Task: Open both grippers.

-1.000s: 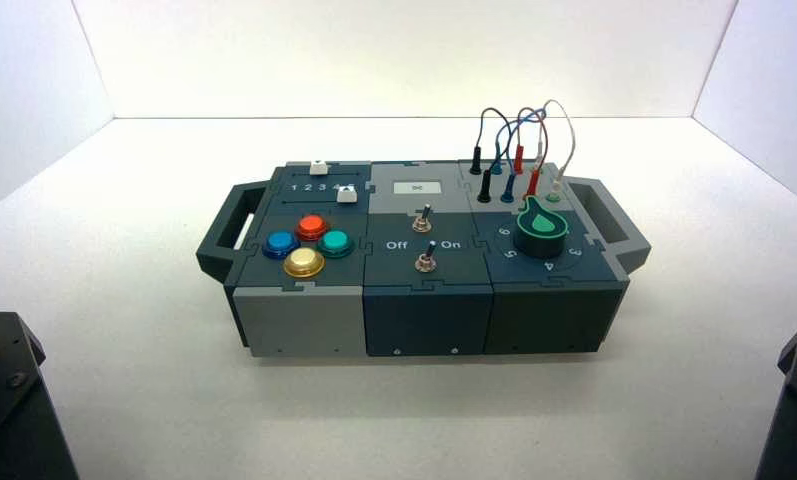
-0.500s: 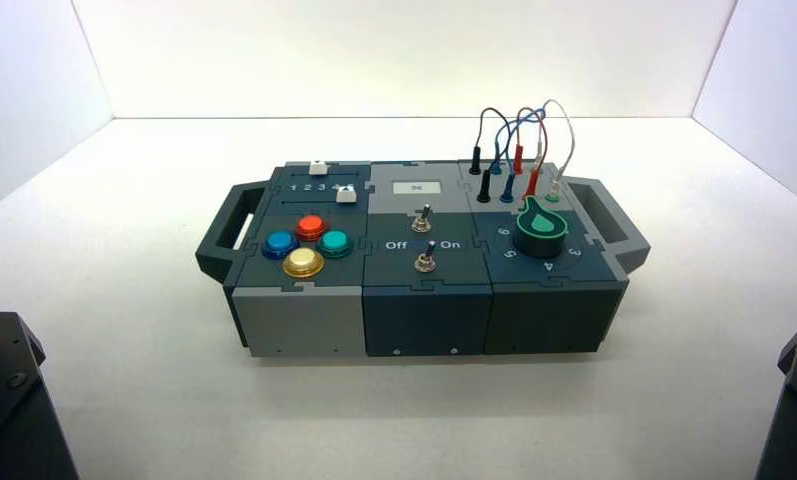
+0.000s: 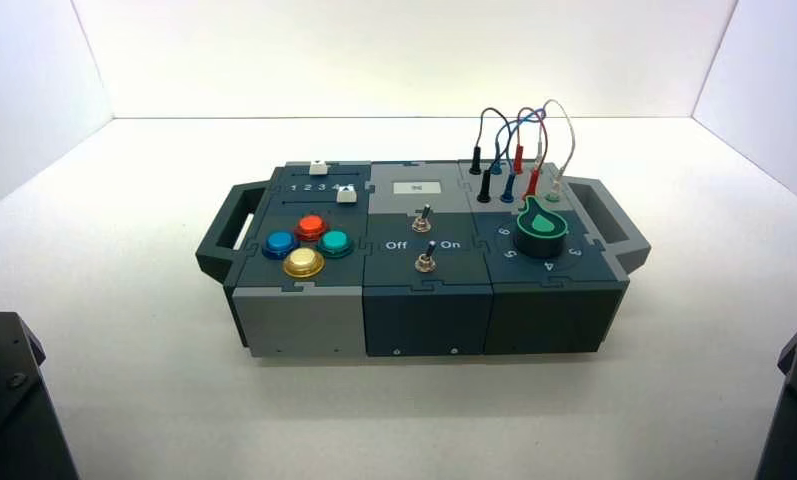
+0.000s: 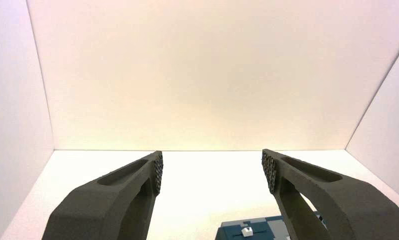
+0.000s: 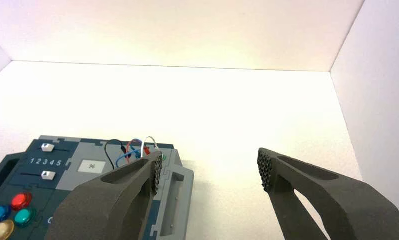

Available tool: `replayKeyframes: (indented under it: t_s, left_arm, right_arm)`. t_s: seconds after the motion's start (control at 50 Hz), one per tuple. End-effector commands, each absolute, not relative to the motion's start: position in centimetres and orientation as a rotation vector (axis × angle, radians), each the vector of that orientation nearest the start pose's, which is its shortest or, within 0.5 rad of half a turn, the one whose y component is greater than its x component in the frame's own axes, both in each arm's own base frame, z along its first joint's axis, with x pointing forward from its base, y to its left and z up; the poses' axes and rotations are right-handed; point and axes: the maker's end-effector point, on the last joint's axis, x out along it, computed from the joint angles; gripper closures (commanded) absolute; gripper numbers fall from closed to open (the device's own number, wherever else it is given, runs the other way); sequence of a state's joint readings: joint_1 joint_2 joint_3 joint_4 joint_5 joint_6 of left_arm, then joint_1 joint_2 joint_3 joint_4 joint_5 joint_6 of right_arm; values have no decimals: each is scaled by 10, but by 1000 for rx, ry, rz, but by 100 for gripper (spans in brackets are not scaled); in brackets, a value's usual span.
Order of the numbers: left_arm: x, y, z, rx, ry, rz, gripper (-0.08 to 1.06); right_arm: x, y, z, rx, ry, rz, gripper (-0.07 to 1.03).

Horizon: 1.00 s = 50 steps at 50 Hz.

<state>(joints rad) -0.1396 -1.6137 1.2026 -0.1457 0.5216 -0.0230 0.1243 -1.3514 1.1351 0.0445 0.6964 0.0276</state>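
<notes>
- The left hand (image 4: pixel 211 172) has its two fingers (image 4: pixel 137 192) spread wide apart, and nothing is between them. It hangs above the white counter (image 4: pixel 207 170), on the robot's left side. Past it, only a corner of the box (image 4: pixel 267 230) shows, with one white slider cap (image 4: pixel 246 231).
- The right hand (image 5: pixel 210 170) also has its fingers (image 5: pixel 307 195) far apart and holds nothing. It is on the robot's right side, above the counter (image 5: pixel 237 115), and apart from the box (image 5: pixel 87 200).
- In the high view only the dark bases of the arms show: the left arm (image 3: pixel 9 400) in the near left corner and the right arm (image 3: pixel 796 400) in the near right corner. Both are well apart from the box (image 3: pixel 424 255).
- The box stands in the middle of the counter (image 3: pixel 124 330), with a dark handle (image 3: pixel 222 235) on its left end and another handle (image 3: pixel 614 225) on its right end.
- On the left part of the box are four round buttons close together: red (image 3: pixel 311 227), blue (image 3: pixel 279 244), teal (image 3: pixel 334 242) and yellow (image 3: pixel 303 263).
- Behind the buttons are two sliders (image 3: pixel 347 195) with white caps; the right wrist view shows the numbers "12345" (image 5: pixel 45 162) between them.
- The middle part has a small display (image 3: pixel 417 188) and two toggle switches (image 3: pixel 426 258), with "Off" and "On" printed between them.
- The right part has a green knob (image 3: pixel 541 228) with numbers around it. Behind the knob, wires (image 3: pixel 519 140) in black, blue, red and white are plugged in the sockets and arch above the box.
</notes>
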Motion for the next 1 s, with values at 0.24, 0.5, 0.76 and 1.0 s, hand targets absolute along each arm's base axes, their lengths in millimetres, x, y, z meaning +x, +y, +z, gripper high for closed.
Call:
replayKeyframes:
  t_s: [0.24,0.5,0.76,1.0]
  left_arm:
    - [152,-34,273,-132,157,-201,-5]
    - [152,-34,274,-132,156,-198,-5]
    - [152,-34,274,-135,156,-199,-5]
    - [152,-34,274,-138,158,-200,-5]
  right_arm:
    - [167,27,250,53,430,143,-3]
    - [167,27,249,51,431,143,-3]
    - [167,29,248,48,433,155,-3]
    - [168,30,247,49,440,156,-3]
